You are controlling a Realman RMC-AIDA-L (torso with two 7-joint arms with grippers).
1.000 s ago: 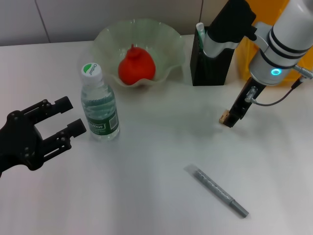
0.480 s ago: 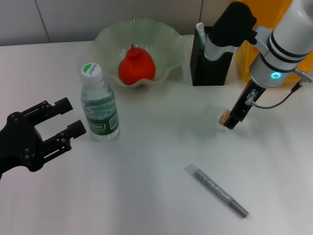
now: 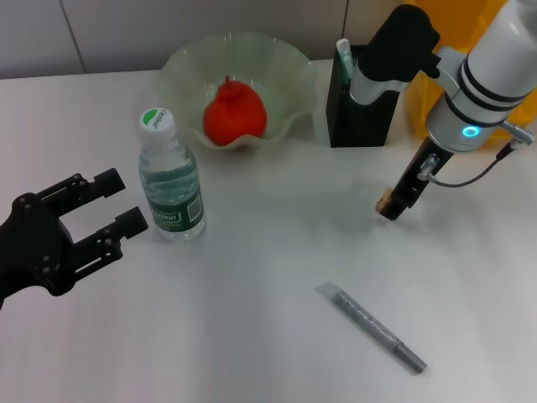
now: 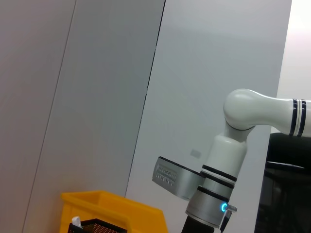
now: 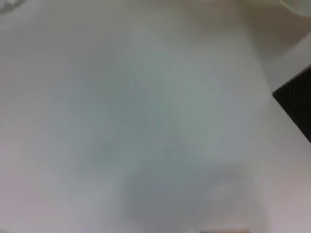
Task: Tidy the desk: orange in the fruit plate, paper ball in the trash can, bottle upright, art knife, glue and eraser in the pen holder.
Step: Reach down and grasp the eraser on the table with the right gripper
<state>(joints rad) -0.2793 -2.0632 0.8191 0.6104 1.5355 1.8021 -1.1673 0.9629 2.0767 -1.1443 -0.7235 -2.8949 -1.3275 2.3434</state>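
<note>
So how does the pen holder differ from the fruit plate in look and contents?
The pen holder is black, square and tall; the fruit plate is pale green, translucent, wide and ruffled. The pen holder has a white-capped item standing in it; the fruit plate holds the orange. Both stand at the desk's far edge.

Head view looks down from above on the white desk [image 3: 252, 319]. Left wrist view tilts up at the grey wall [image 4: 97, 73], catching the yellow bin [image 4: 114, 213] and right arm [image 4: 228, 160], both shared with head view. Right wrist view faces straight down, close to bare desk.
</note>
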